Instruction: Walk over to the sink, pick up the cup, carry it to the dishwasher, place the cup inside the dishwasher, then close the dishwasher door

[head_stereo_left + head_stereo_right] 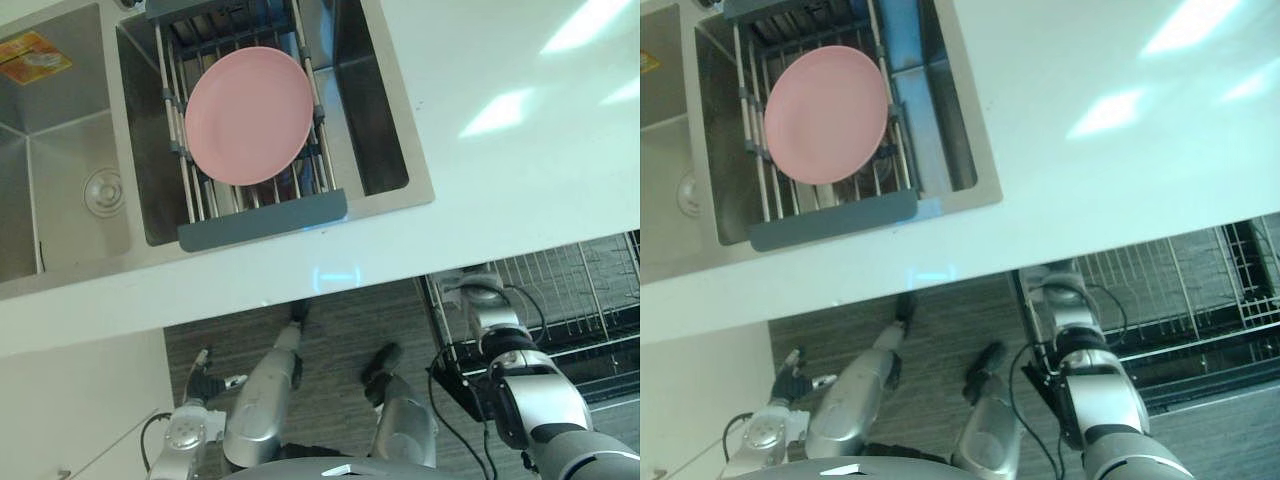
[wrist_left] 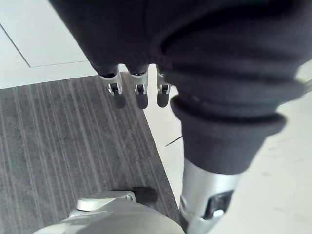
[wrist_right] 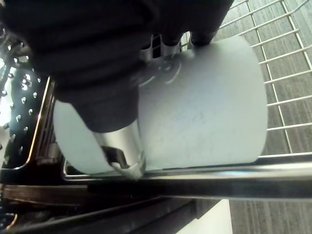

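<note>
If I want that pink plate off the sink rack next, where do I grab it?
Pinch the plate by its near rim, coming from the counter side. It lies flat on the rack, so there is no wall to wrap; the gaps between the bars probably leave room to get under the edge.

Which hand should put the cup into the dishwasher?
Right. The right hand is curled round the cup just over the dishwasher rack. The left hand hangs open and empty above the floor.
</note>
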